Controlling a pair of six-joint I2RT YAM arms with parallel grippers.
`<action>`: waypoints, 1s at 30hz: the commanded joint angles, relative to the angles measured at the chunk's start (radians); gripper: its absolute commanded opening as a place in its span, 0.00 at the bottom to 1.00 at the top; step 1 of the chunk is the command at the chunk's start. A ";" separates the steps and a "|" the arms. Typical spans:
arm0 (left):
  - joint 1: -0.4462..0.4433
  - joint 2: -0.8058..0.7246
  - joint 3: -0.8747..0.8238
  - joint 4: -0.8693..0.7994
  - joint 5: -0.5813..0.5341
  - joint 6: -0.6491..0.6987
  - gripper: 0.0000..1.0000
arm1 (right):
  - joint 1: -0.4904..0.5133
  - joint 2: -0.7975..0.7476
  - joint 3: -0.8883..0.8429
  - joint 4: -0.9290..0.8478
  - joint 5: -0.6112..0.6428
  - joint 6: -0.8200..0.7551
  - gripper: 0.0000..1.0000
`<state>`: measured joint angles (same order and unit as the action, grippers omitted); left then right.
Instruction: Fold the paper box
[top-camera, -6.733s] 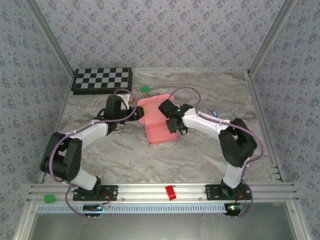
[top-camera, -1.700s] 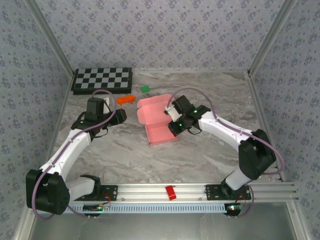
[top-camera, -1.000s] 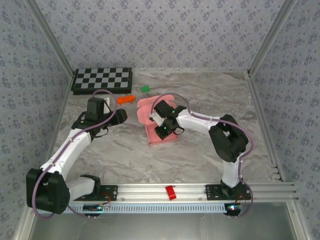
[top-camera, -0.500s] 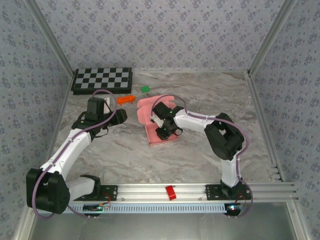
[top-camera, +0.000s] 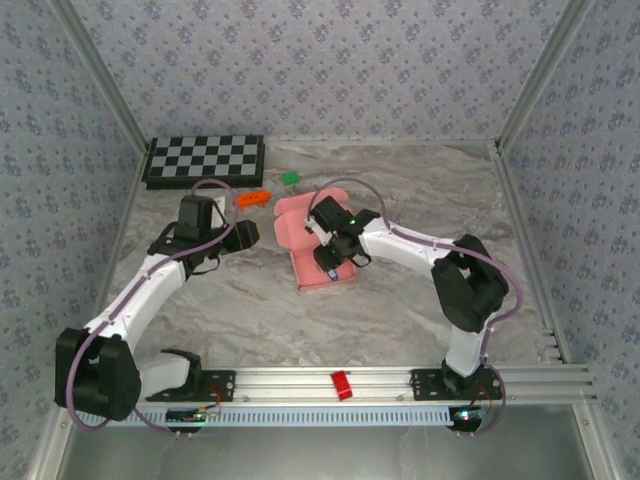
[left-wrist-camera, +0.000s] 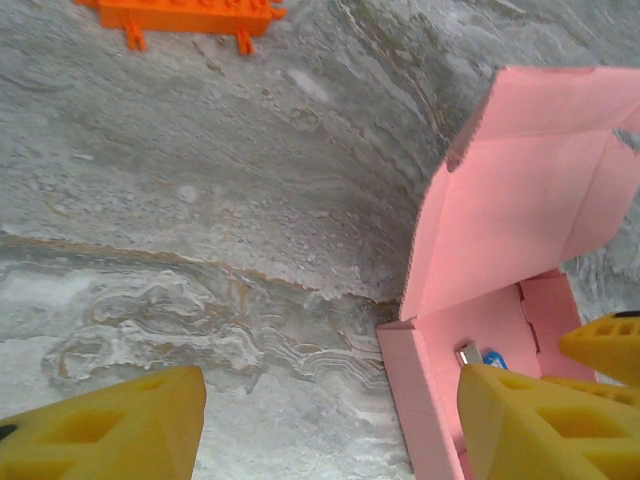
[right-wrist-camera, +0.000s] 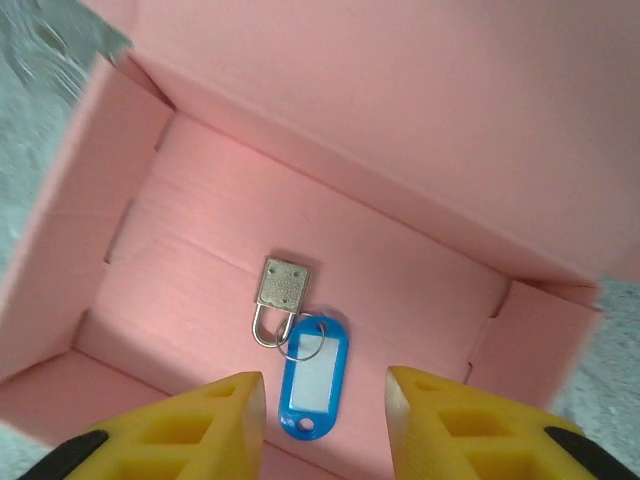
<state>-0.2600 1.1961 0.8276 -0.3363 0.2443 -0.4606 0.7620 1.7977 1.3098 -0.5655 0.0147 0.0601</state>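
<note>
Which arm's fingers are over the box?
The right fingers, above the padlock and blue tag inside the box; the left fingers hang beside it.

Overhead, two close wrists: shared paper box (top-camera: 292, 218)

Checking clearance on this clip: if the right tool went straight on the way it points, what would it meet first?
Most likely the blue key tag, lying with a small padlock on the floor of the paper box; the open right tool points down at it. Depth is unclear.
</note>
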 joint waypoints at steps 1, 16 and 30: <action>-0.029 0.027 0.051 0.009 0.038 0.036 0.67 | -0.027 -0.076 -0.034 0.045 0.006 0.056 0.38; -0.078 0.225 0.223 -0.073 0.107 0.101 0.63 | -0.257 -0.199 -0.162 0.132 -0.123 0.170 0.39; -0.078 0.467 0.409 -0.101 0.161 0.151 0.47 | -0.336 -0.285 -0.277 0.136 -0.133 0.180 0.39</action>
<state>-0.3340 1.6455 1.1889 -0.4049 0.3771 -0.3393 0.4355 1.5410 1.0489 -0.4278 -0.1062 0.2218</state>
